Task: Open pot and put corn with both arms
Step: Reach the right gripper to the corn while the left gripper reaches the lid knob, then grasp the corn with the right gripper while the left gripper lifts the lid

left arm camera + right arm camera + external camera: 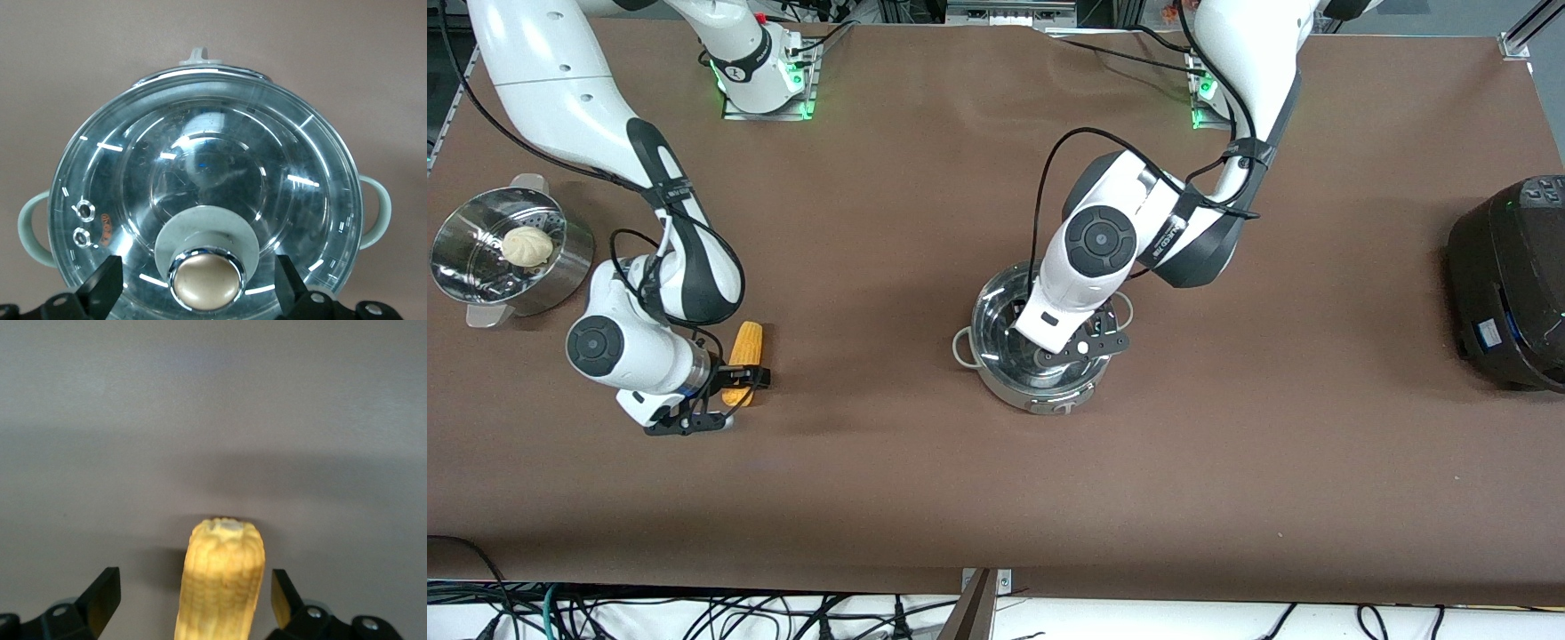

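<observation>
The steel pot [996, 351] stands mid-table with its glass lid [200, 167] on. My left gripper [1069, 348] hangs over the lid, open, its fingertips [103, 283] apart on either side of the tan knob [205, 281] without touching it. The yellow corn [743, 351] lies on the brown table toward the right arm's end. My right gripper [729, 396] is open over the cob's end nearer the front camera. In the right wrist view the corn [220, 583] lies between the spread fingertips [101, 597], with gaps on both sides.
A perforated steamer basket [467, 267] with a white bun [527, 246] stands at the right arm's end of the table. A large black cooker [1507, 280] stands at the left arm's end. The pot's loop handles [375, 213] stick out at its sides.
</observation>
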